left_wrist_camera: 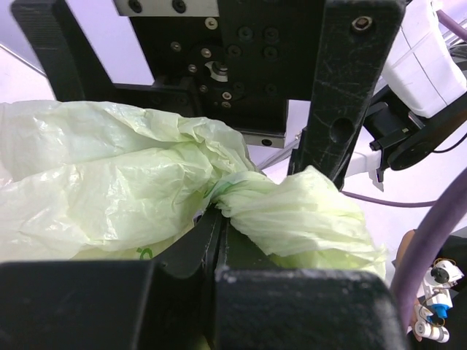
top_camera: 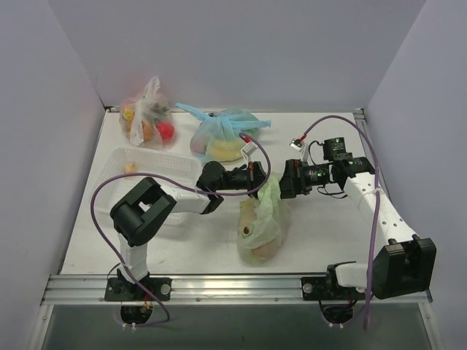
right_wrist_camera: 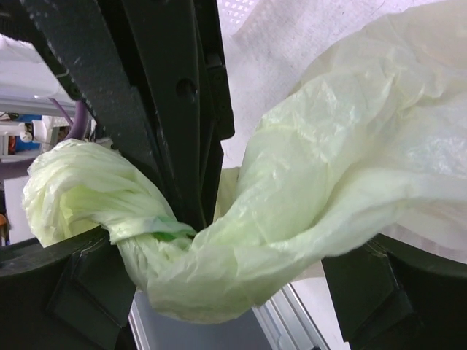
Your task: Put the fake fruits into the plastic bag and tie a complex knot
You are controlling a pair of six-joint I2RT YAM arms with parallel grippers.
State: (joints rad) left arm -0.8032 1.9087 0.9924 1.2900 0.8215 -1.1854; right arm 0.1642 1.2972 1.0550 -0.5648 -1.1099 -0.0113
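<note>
My left hand (left_wrist_camera: pixel 219 217) is clamped fully shut on the twisted neck of the plastic bag (top_camera: pixel 260 222). My right hand (right_wrist_camera: pixel 233 288) stands spread wide and grips nothing; the bag's loose top runs between its fingers (right_wrist_camera: pixel 69 292). The bag lies on the desk (top_camera: pixel 314 240) just right of the white basket (top_camera: pixel 157 154), with fake fruits (top_camera: pixel 250 227) showing through its film, too blurred to count. I count three bags: this green one, one blue knotted bag (top_camera: pixel 222 135) beyond the basket's far right corner, and one clear bag (top_camera: pixel 148 120) beyond its far edge. One small orange fruit (top_camera: pixel 130 168) sits in the basket.
</note>
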